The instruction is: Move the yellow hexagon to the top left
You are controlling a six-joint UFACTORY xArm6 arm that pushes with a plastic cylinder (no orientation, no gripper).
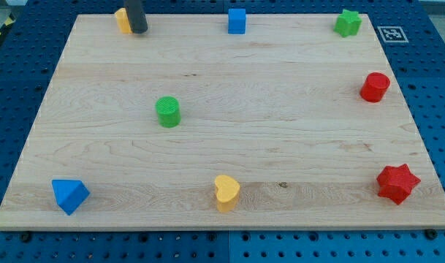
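Near edge of your counter (pixel 222 219): blue triangle (pixel 69 196), yellow heart (pixel 226 193), red star (pixel 397 183); no gripper, just the rod; far up, tip (pixel 138 30) touches the yellow hexagon (pixel 122 20) at the view's top left.

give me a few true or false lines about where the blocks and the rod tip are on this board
1. My tip is at the yellow hexagon's right side, at the view's top left. True.
2. The green cylinder lies at the view's bottom right. False: it is left of centre.
3. The blue cube sits at the top edge. True.
4. The yellow heart touches the blue triangular block. False: they lie well apart.
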